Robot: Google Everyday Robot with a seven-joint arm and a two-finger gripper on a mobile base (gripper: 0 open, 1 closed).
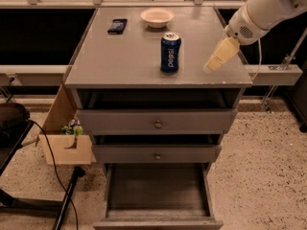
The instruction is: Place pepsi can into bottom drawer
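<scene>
The pepsi can [171, 52] stands upright near the front of the grey cabinet top [120, 61]. The gripper [218, 59] hovers apart from it by the top's right edge, holding nothing; how far open it is cannot be told. A bowl [157, 17] and a small dark device [117, 25] sit at the back. Below, the bottom drawer [156, 186] stands open above speckled floor [259, 176], with a cardboard box [64, 145] to the left.

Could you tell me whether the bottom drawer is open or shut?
Open: the bottom drawer is pulled out, floor showing. The claw hovers beside the pepsi can on top.
</scene>
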